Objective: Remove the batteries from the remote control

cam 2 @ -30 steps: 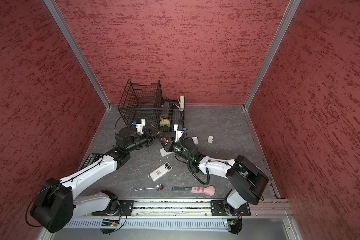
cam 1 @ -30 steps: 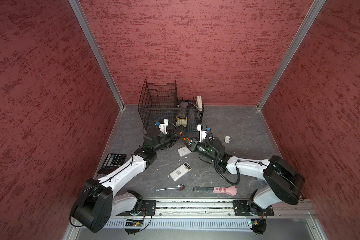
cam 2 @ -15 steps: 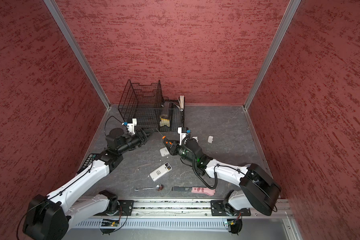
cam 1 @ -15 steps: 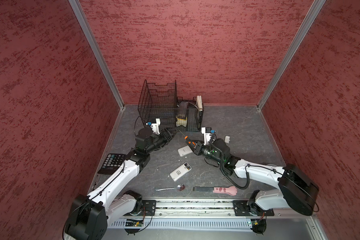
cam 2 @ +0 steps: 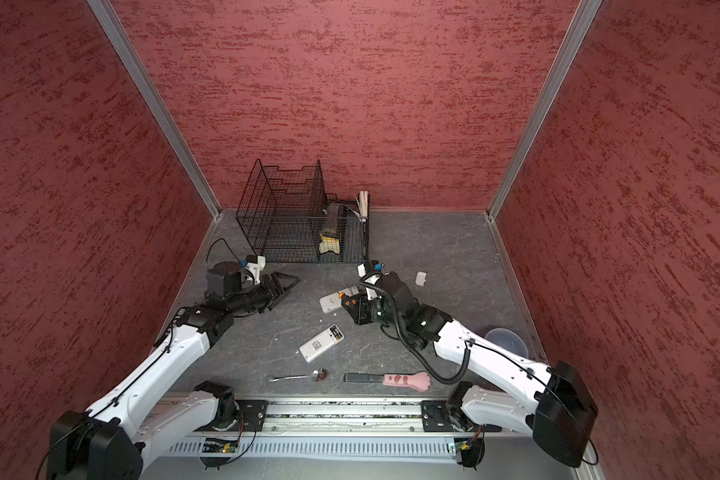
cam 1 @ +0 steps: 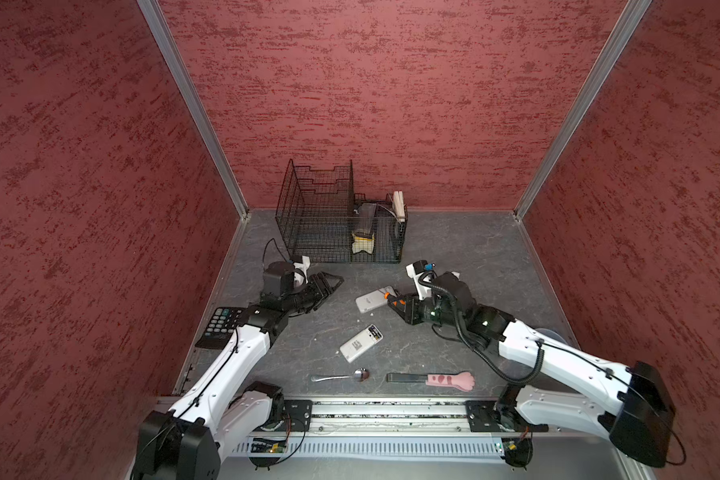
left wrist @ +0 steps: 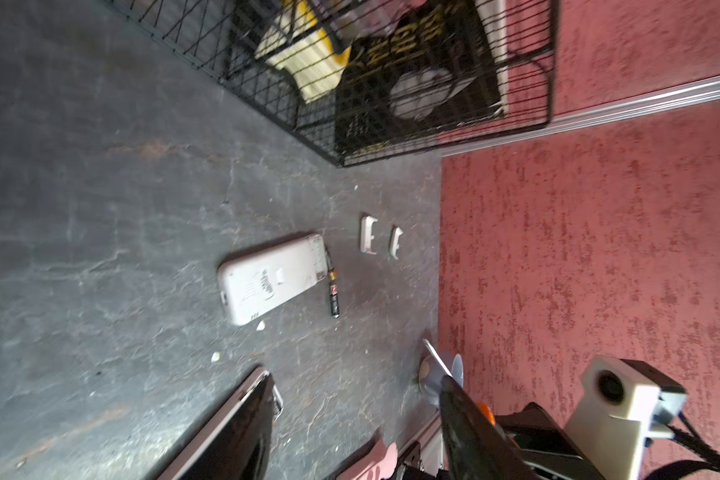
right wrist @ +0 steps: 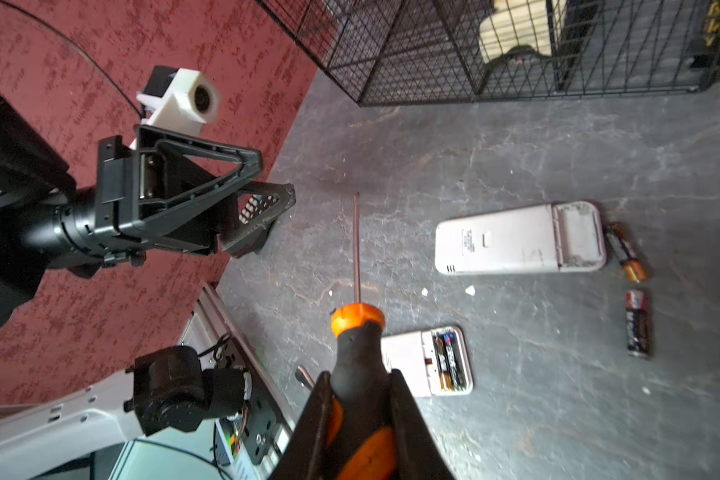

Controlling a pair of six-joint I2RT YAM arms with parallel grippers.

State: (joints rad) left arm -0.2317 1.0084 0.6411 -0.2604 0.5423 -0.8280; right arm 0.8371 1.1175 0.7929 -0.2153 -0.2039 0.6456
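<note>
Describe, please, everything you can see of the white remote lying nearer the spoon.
The remote is a slim white plastic bar lying flat, back up, on the grey table, slanted in both top views. A printed label shows on its back. The cover is off the compartment at one end, where two black, gold-tipped batteries sit side by side. Nothing else touches it; in the right wrist view the screwdriver handle hides its other end.

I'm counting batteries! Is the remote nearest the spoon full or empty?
Full: the remote lies open-backed, with batteries seated inside, in the right wrist view.
</note>
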